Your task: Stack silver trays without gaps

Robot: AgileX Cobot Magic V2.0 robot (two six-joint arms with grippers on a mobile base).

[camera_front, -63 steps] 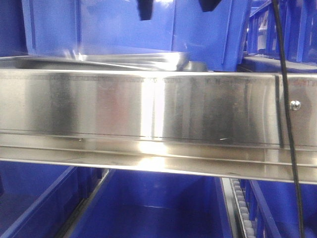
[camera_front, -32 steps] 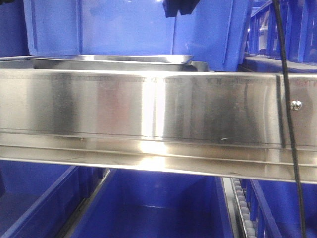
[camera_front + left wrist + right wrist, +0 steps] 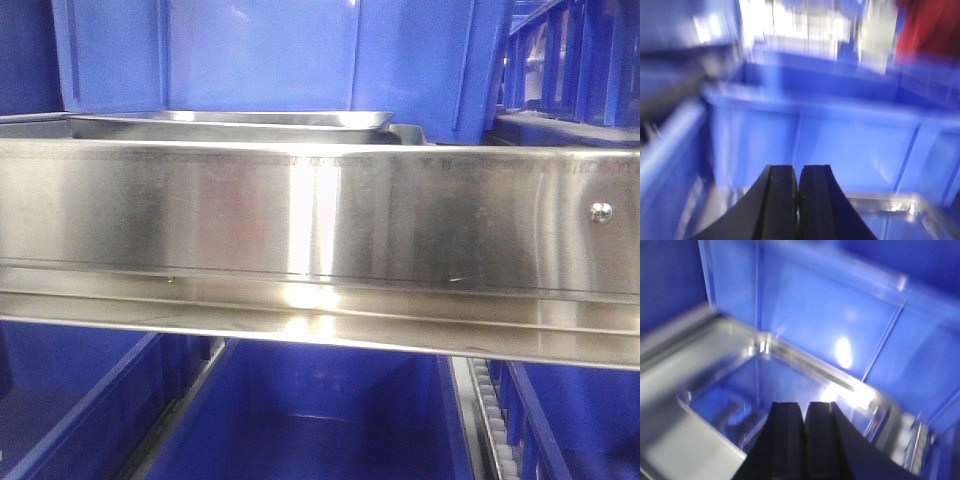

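The left gripper (image 3: 797, 200) has its two black fingers pressed flat together on nothing, near a rounded corner of the shallow, shiny stainless-steel silver trays (image 3: 900, 206). The right gripper (image 3: 804, 440) is likewise clenched and empty over the open pan of the same trays. The silver trays lie on the grey steel bench (image 3: 665, 450), close against a large blue plastic bin (image 3: 260, 50) behind them; from the front only their rolled rims show, level, above the long flat steel rail (image 3: 320, 210) with a screw (image 3: 600, 211) near its right end.
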